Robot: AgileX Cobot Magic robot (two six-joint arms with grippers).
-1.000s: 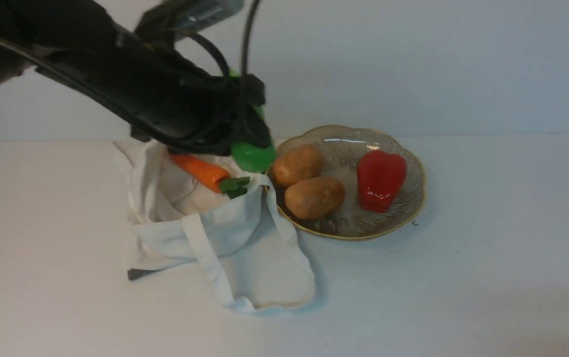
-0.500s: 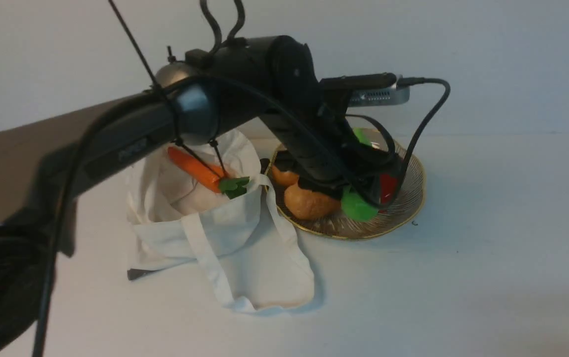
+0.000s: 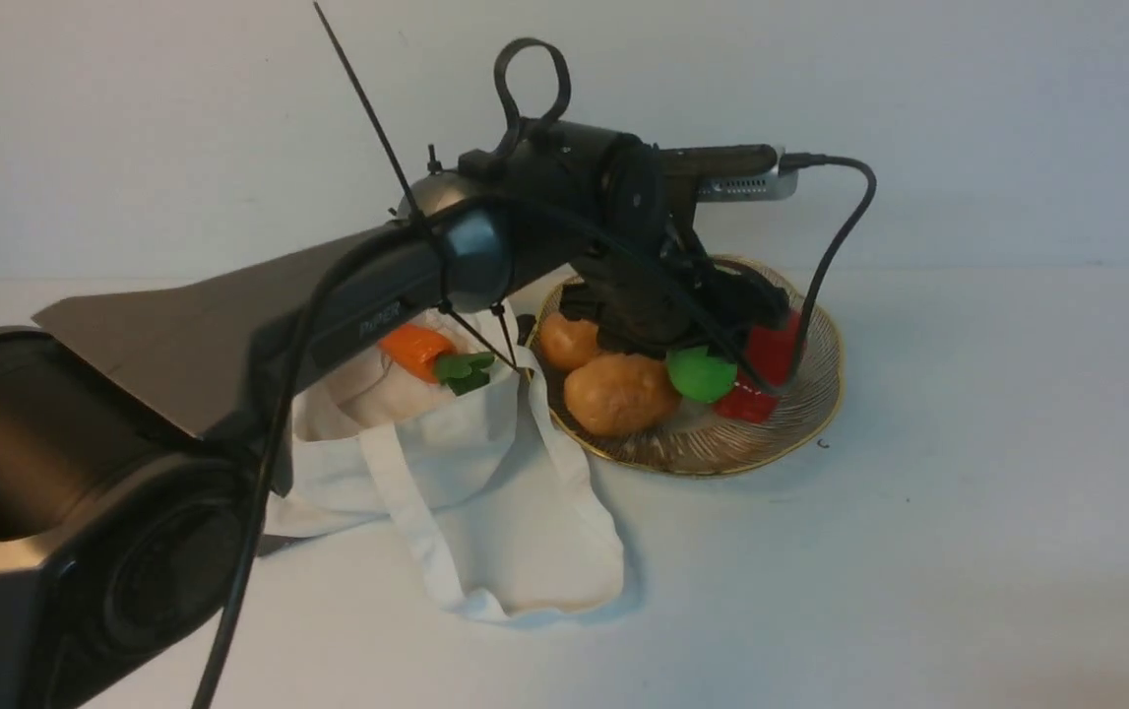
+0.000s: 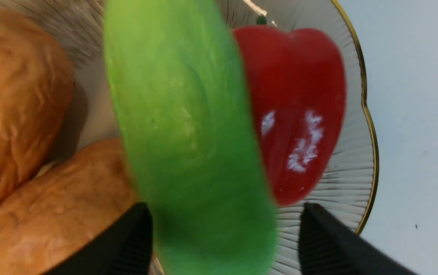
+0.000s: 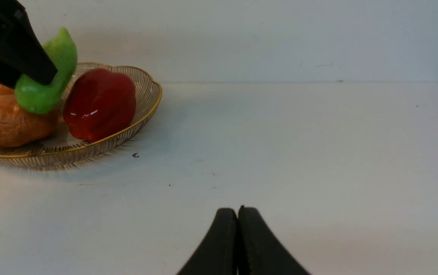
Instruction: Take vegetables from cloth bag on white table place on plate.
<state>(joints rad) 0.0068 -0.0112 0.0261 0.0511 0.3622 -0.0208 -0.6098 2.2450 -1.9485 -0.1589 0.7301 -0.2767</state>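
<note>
Releasing the green vegetable (image 4: 188,133) onto the plate (image 3: 712,461) looks like the step in hand. The left pincer (image 4: 220,233) stands wide, its fingers on either side of the vegetable with a gap showing beside one of them; the grip seems to be off, though blur makes contact at the other finger hard to judge. The vegetable is over the plate, between the potatoes (image 3: 621,396) and the red pepper (image 4: 299,110); whether it fully rests there cannot be told. The plate sits near the far edge of the surface (image 3: 918,414). Toward the left edge, the carrot (image 3: 416,352) lies in the cloth bag (image 3: 446,458), leafy end at the opening. The right pincer (image 5: 238,214) is closed and empty. Next, the left arm should lift straight clear without dragging the vegetable, then return for the carrot.
</note>
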